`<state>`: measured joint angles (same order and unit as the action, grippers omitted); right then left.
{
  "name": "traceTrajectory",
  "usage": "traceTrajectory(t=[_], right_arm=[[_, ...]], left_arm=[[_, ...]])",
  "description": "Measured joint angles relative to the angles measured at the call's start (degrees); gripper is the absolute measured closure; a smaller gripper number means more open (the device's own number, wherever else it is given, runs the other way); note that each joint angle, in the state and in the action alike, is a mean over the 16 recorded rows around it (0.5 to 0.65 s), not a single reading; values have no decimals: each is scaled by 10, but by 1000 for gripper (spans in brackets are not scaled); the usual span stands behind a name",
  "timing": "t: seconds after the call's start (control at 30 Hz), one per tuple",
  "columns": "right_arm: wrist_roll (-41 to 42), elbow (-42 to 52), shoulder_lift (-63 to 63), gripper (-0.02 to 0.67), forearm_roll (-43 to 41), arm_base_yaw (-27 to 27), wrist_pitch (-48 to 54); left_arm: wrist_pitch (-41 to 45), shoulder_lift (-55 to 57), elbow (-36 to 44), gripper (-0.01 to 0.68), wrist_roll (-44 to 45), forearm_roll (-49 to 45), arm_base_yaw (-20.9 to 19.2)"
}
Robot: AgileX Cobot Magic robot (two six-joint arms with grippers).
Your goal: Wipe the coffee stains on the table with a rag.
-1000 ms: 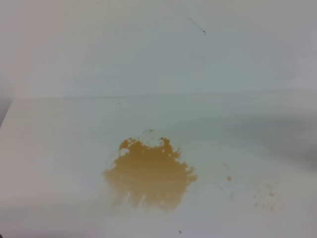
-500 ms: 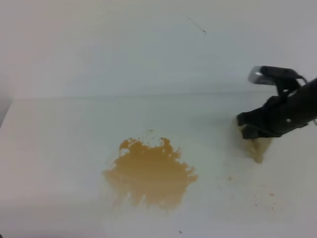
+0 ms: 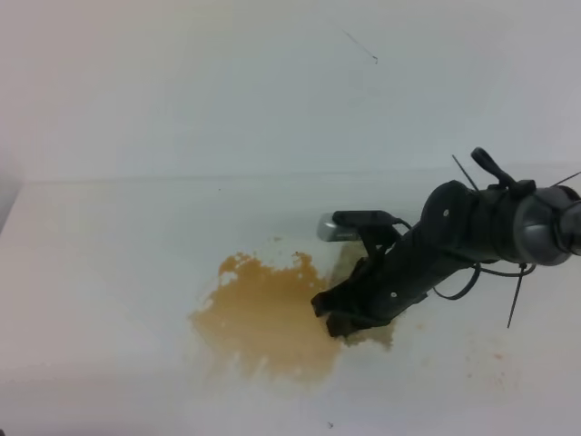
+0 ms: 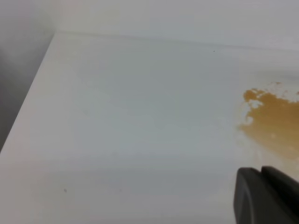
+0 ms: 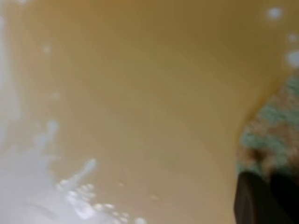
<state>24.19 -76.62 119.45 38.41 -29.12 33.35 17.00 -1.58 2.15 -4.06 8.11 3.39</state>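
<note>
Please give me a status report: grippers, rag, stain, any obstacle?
Right gripper shut on the rag, at right edge of the coffee stains. Left gripper off to the side, state unclear. Nothing in the way on the table.

The right gripper (image 3: 334, 320) covers the stain's (image 3: 263, 318) right edge and hides most of the rag (image 3: 374, 336), of which only a beige fringe shows beneath it. In the right wrist view the stain (image 5: 140, 93) is a blur running off three edges (the rag (image 5: 271, 135) is cut at the right). The left gripper (image 4: 268, 196) is cropped at the corner, its state unreadable.
</note>
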Motion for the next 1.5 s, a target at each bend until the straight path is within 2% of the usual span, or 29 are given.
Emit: traceTrajectory(t=[0.33,0.57,0.97,1.5], right_arm=[[51,-29,39,648,93,-42,21],[61,-75,66,648,112,-60,63],[28,-182,101,648,66,-88,127],[-45,-364,118,641,-20,-91,183]], left_arm=[[0,0,0,672,0,0,0],[0,0,0,672,0,0,0],[0,0,0,672,0,0,0],[0,0,0,672,0,0,0]])
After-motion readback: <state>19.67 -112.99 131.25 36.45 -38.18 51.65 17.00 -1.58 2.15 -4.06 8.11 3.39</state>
